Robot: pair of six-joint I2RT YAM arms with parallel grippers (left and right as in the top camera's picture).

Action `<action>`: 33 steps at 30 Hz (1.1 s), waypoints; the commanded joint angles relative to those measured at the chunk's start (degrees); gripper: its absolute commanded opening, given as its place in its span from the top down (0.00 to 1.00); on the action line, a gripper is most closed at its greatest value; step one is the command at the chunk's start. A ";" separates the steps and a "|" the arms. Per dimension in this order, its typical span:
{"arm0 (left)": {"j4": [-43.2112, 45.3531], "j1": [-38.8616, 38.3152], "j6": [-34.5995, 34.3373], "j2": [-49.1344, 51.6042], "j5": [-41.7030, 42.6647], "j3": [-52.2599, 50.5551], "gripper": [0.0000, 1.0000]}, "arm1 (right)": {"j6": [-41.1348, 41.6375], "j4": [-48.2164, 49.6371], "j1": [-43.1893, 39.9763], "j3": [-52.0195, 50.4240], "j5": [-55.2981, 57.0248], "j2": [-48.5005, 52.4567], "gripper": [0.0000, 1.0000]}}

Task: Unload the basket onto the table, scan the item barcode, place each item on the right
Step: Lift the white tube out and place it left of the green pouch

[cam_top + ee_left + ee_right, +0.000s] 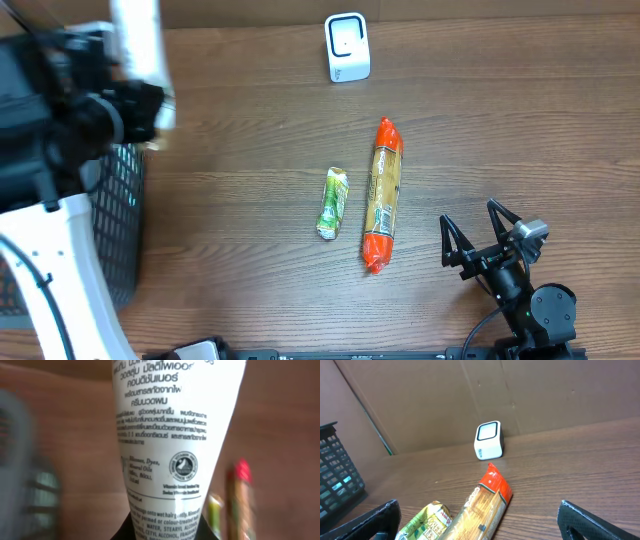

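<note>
At far left my left gripper (130,108) is clamped on the white tube (138,40), held up near the black basket (120,200). A green packet (333,203) and a pasta pack (382,195) lie mid-table, with the scanner (347,47) far behind them. At near right my right gripper (470,215) gapes wide.

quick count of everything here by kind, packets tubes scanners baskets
food packets: 2, green packet and orange-ended pasta packet
white tube: 1
scanner: 1
black basket: 1
total: 5
</note>
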 commanded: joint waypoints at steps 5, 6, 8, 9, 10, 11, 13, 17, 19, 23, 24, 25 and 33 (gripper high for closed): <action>-1.20 -11.98 -1.70 2.95 1.27 -9.44 0.96 | -0.22 0.28 -0.07 -0.61 0.55 -0.52 0.00; -0.55 -13.38 -2.10 3.61 1.20 -11.54 0.96 | -0.22 0.28 -0.07 -0.61 0.55 -0.52 0.00; 1.60 -15.41 -3.23 4.79 1.16 -15.65 0.96 | -0.22 0.28 -0.07 -0.61 0.55 -0.52 0.00; 3.02 -16.15 -3.89 5.33 1.18 -17.57 0.96 | -0.22 0.28 -0.07 -0.61 0.55 -0.52 0.00; 4.76 -16.92 -4.85 5.81 1.20 -19.76 0.96 | -0.22 0.28 -0.07 -0.61 0.55 -0.52 0.00; 6.14 -17.40 -5.55 6.25 1.25 -21.33 0.96 | -0.22 0.28 -0.07 -0.61 0.55 -0.52 0.00; 9.46 -18.56 -7.17 7.15 1.22 -24.98 0.96 | -0.22 0.28 -0.07 -0.61 0.55 -0.52 0.00; 16.28 -21.44 -9.62 9.14 0.74 -31.76 0.96 | -0.22 0.28 -0.07 -0.61 0.55 -0.52 0.00; 18.97 -22.82 -11.21 10.36 -1.70 -34.58 0.96 | -0.22 0.28 -0.07 -0.61 0.55 -0.52 0.00; 23.21 -24.94 -12.79 13.33 -3.26 -39.01 0.96 | -0.22 0.28 -0.07 -0.61 0.55 -0.52 0.00; 23.98 -25.35 -13.03 14.03 -3.23 -39.80 0.96 | -0.22 0.28 -0.07 -0.61 0.55 -0.52 0.00; 24.59 -25.83 -13.18 14.82 -3.23 -40.59 0.96 | -0.22 0.28 -0.07 -0.61 0.55 -0.52 0.00; 25.29 -28.76 -14.67 19.93 -2.67 -41.35 0.93 | -0.22 0.28 -0.07 -0.61 0.55 -0.52 0.00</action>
